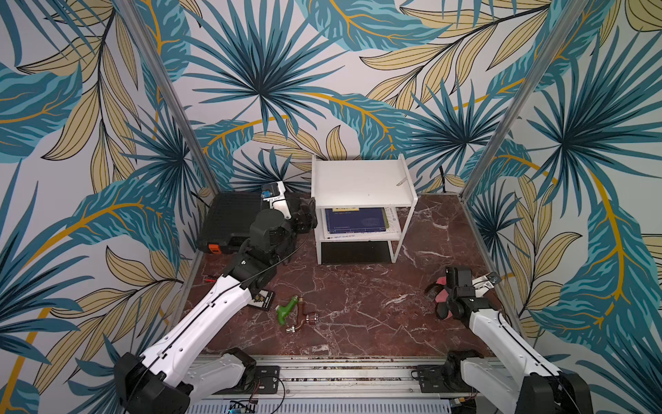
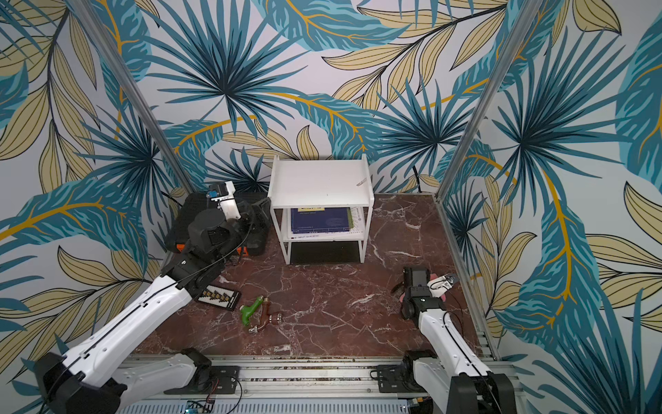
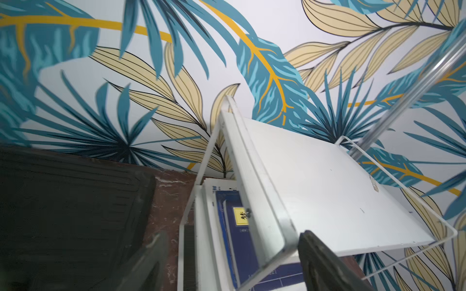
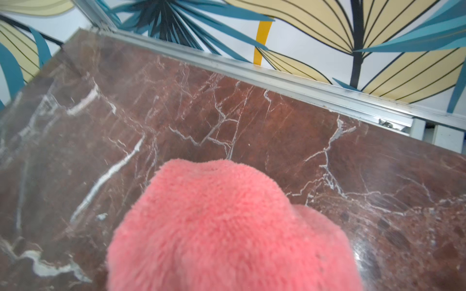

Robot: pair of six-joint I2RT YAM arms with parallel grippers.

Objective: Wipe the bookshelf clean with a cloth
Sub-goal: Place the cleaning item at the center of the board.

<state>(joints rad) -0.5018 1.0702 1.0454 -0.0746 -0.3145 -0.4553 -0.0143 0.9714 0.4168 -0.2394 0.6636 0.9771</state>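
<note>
Straddling white metal-framed bookshelf (image 3: 315, 181) corner with left jaws released, plain from left wrist only. Staring into fluffy pink cloth (image 4: 227, 226) ahead of right jaws; can't tell grip.

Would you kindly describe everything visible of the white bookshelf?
The bookshelf is a small white two-tier unit: flat boards on a thin white frame. It stands upright on the marble table by the back wall, beside the black toolcase. A blue book lies flat on its lower board; the top board bears a small scrap. The open left hand straddles its top board's front corner.
</note>
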